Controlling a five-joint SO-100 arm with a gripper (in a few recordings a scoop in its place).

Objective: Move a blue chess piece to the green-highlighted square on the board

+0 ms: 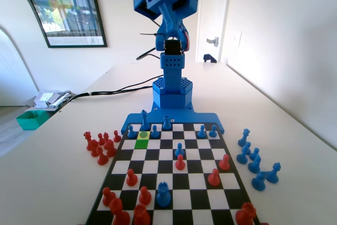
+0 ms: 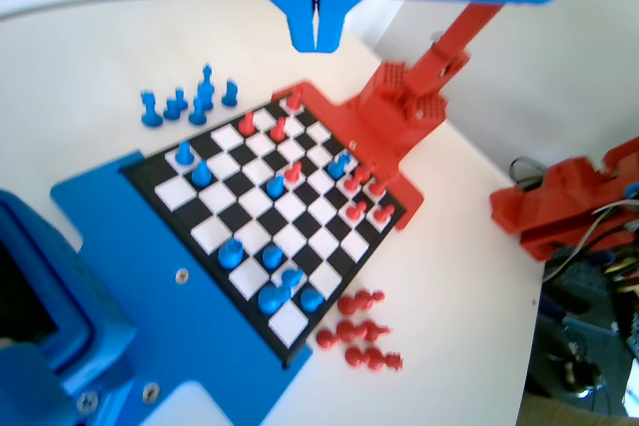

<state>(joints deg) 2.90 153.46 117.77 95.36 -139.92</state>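
High above the board (image 1: 174, 183), gripper (image 2: 316, 32) clenched empty, one green-highlighted square (image 1: 141, 144), six blue pieces grouped right in fixed view, white table (image 1: 295, 146).

red pawns (image 1: 180, 162) stand scattered on the near half of the chequered squares in the fixed view, and a cluster of captured red pieces (image 1: 101, 145) sits on the white table (image 1: 52, 172) at the left. a group of blue pieces (image 1: 255, 159) stands off to the right. a framed picture (image 1: 66, 6) hangs on the wall, a teal bin (image 1: 31, 119) sits far left, black cables (image 1: 116, 90) trail across the table
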